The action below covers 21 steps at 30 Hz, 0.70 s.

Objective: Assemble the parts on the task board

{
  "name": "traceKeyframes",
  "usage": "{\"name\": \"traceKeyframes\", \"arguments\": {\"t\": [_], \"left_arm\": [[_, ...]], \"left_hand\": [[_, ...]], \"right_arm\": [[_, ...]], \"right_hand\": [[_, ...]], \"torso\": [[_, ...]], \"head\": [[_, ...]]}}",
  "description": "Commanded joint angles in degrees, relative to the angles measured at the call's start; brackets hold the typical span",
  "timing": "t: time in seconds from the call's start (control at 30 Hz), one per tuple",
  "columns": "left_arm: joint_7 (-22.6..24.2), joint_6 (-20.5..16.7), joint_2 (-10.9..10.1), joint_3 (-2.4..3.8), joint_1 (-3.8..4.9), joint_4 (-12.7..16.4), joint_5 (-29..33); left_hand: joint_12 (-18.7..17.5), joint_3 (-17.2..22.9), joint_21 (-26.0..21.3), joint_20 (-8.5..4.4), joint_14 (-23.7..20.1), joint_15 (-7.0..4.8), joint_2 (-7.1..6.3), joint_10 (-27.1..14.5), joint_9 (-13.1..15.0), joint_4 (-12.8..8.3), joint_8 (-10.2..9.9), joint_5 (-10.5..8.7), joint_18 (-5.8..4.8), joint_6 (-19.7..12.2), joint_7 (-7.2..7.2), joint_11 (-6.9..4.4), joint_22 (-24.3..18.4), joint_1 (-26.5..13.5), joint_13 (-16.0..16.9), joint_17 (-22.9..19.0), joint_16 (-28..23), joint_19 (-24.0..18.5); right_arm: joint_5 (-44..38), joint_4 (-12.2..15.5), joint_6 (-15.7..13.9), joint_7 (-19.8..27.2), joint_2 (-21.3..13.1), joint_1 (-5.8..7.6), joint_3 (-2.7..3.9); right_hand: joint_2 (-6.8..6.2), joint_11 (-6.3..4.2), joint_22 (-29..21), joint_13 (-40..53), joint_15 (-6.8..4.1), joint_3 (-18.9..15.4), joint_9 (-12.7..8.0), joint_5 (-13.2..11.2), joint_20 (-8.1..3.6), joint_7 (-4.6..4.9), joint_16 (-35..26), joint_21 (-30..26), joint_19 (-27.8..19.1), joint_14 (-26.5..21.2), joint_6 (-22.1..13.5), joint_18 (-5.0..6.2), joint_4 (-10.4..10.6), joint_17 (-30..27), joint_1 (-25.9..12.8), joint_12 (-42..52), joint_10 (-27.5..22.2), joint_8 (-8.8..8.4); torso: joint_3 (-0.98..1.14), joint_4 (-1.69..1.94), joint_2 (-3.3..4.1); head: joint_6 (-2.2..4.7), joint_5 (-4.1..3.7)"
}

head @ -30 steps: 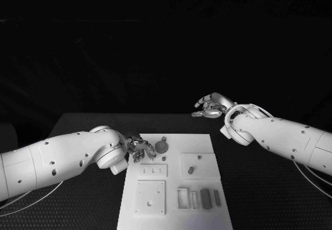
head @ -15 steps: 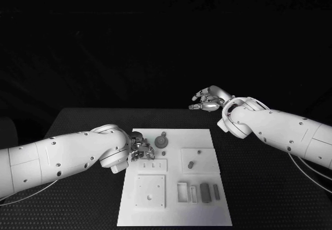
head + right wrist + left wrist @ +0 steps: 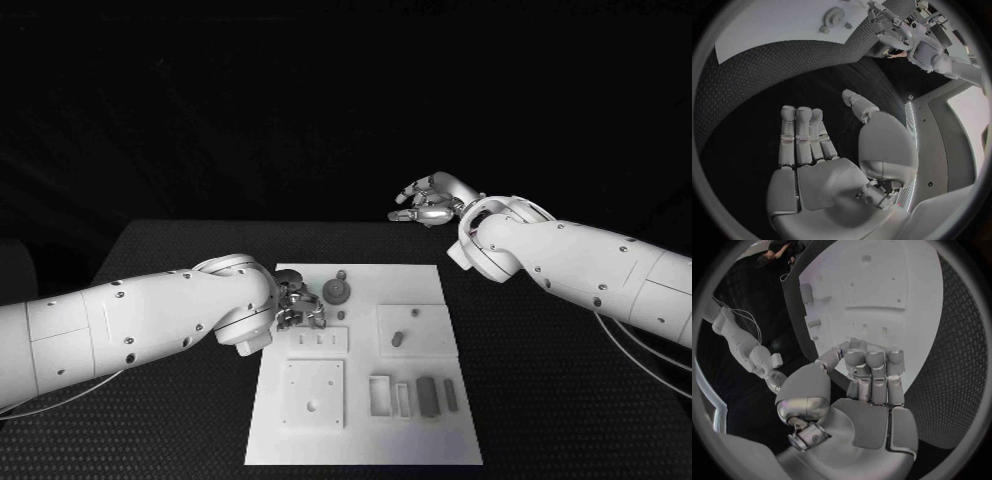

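- The task board (image 3: 411,285) lies flat in the middle of the black table (image 3: 173,250), its long side running away from the robot
- The left hand (image 3: 296,305) sits at the board's left edge near the far end, fingers curled in together; the wrist view shows them folded toward the palm (image 3: 870,380), and I cannot tell whether anything small is pinched inside
- Just beside that hand, on the board, lies a round grey part (image 3: 336,292) with a small tab on its far side, and a small grey peg (image 3: 342,317) near it
- A raised white block (image 3: 415,330) on the board's right half carries an oval grey part (image 3: 397,340) and a smaller one (image 3: 415,313)
- Near the front edge stand a square white plate (image 3: 315,393), an open white frame (image 3: 381,394) and two dark grey bars (image 3: 427,396) side by side
- The right hand (image 3: 427,203) hovers beyond the table's far edge, well apart from the board, fingers half bent and close together, holding nothing
- The bulky left arm (image 3: 144,325) covers the table to the left of the board
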Motion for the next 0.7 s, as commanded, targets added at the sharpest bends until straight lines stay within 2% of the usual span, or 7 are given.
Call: {"name": "traceKeyframes", "arguments": {"t": [0.03,0.07,0.1,0.23,0.33,0.57,0.7], "left_arm": [[-0.05,1.13,0.64,0.02,0.03,-0.04,-1.38],[0.02,1.26,0.69,0.02,0.02,-0.08,-1.38],[0.17,1.59,0.78,0.02,-0.05,-0.12,-1.39],[0.24,1.78,1.05,0.04,-0.23,-0.11,-1.39],[0.37,1.67,1.18,0.04,-0.3,-0.13,-1.39],[0.19,1.85,1.25,0.04,-0.32,-0.2,-1.52],[0.13,1.81,1.33,0.04,-0.35,-0.21,-2.91]], "left_hand": [[0.41,1.81,0.45,-7.02,3.8,-3.47,-0.16,-0.01,9.66,1.19,0.4,0.45,0.31,5.72,-4.43,-0.46,0.81,-0.55,0.04,-0.16,0.35,0.65],[0.43,1.88,0.47,-7.03,3.81,-3.49,-0.16,-0.01,9.7,1.14,0.4,0.53,0.31,5.77,-4.45,-0.48,0.82,-0.65,0.04,-0.21,0.4,0.67],[0.46,1.95,0.5,-7.04,3.8,-3.52,-0.19,0.0,9.79,1.14,0.44,0.6,0.3,5.92,-4.5,-0.52,0.83,-0.92,0.03,-0.3,0.49,0.7],[0.38,2.25,0.49,-7.06,3.56,-3.63,-0.79,-0.16,10.08,0.99,0.71,1.32,0.28,6.85,-4.75,-0.75,0.86,-1.67,-0.06,-0.68,0.6,0.55],[0.37,2.51,0.52,-7.1,3.53,-3.69,-0.76,-0.14,10.14,0.79,0.65,1.86,0.3,7.02,-4.81,-0.81,0.88,-1.81,-0.1,-0.87,0.73,0.55],[0.34,2.71,0.55,-7.14,3.53,-3.69,-0.77,-0.12,10.19,0.62,0.62,2.0,0.32,7.15,-4.86,-0.86,0.89,-1.77,-0.15,-1.0,0.83,0.56],[0.33,2.93,0.63,-7.19,3.58,-3.72,-1.23,-0.07,10.3,0.48,0.65,2.01,0.35,7.52,-4.96,-0.95,0.91,-1.53,-0.22,-1.2,1.01,0.61]], "right_arm": [[3.73,-0.33,1.77,2.22,0.54,0.04,0.03],[3.97,-0.38,1.85,2.34,0.67,0.04,0.03],[4.36,-0.49,2.04,2.48,0.87,0.04,0.03],[4.43,-0.45,2.07,2.75,1.11,0.04,0.03],[4.46,-0.5,2.08,2.77,1.2,0.04,0.03],[4.7,-0.66,2.53,2.72,1.35,0.04,0.02],[4.7,-0.72,2.75,2.69,1.42,0.04,0.02]], "right_hand": [[0.28,0.96,-3.08,-5.56,1.53,1.17,0.2,-0.62,1.89,0.83,-6.84,-6.36,-5.43,-4.4,-0.07,0.03,0.19,-4.93,-0.58,-6.85,-1.99,0.55],[0.53,1.62,-5.13,-9.21,3.0,1.15,0.33,-1.14,3.26,1.01,-10.24,-9.7,-7.35,-5.02,-0.25,-0.8,0.31,-7.94,-0.99,-10.58,-1.35,0.81],[0.32,1.68,-6.59,-12.21,3.7,1.04,0.39,-0.95,3.81,1.32,-13.05,-11.94,-8.33,-6.15,-0.43,-0.76,-0.14,-10.25,-0.63,-13.8,-2.1,1.02],[0.61,2.32,-9.15,-18.39,5.14,0.17,0.34,-0.97,5.31,1.56,-17.5,-15.88,-9.69,-6.67,-0.82,-0.69,-0.42,-14.71,-0.04,-18.53,-1.3,1.58],[0.75,2.4,-9.56,-20.21,5.3,-0.25,0.21,-1.02,5.74,1.59,-18.15,-16.61,-9.76,-6.63,-0.92,-0.47,-0.38,-15.74,0.27,-19.23,-0.88,1.79],[0.86,2.46,-9.7,-21.11,5.39,-0.45,0.1,-1.11,5.96,1.63,-18.36,-16.93,-9.81,-6.65,-1.04,-0.34,-0.36,-16.19,0.49,-19.43,-0.75,1.86],[0.96,2.53,-9.78,-21.65,5.47,-0.51,0.01,-1.07,6.1,1.66,-18.49,-17.17,-9.93,-6.75,-1.15,-0.28,-0.38,-16.46,0.7,-19.55,-0.78,1.88]], "torso": [[0.01,-0.03,0.03],[0.01,-0.02,0.04],[-0.01,0.01,0.03],[0.01,-0.02,0.04],[-0.06,0.07,0.04],[-0.01,0.01,-0.01],[0.03,0.0,0.0]], "head": [[-0.19,0.06],[-0.23,0.01],[-0.34,-0.01],[-0.4,-0.04],[-0.5,-0.09],[-0.58,-0.04],[-0.71,0.1]]}}
